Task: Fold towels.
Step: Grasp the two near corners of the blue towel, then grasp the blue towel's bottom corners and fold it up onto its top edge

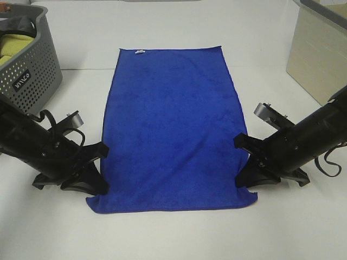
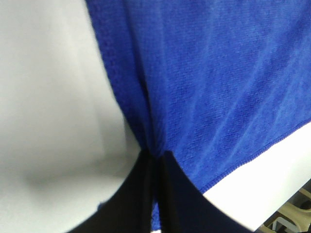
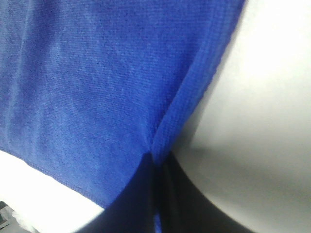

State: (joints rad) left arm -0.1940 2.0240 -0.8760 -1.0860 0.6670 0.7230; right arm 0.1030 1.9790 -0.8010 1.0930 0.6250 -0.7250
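While flat on the table, royal-blue towel, white-tagged.

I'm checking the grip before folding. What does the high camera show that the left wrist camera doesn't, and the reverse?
Only the high view: the whole towel lying flat, its white tag at the far edge, and the right gripper at the towel's right edge. Only the left wrist view: up close, the left gripper with its jaws shut on the towel's edge, fabric pinched between them. Both: the blue towel, the left gripper and the white table.
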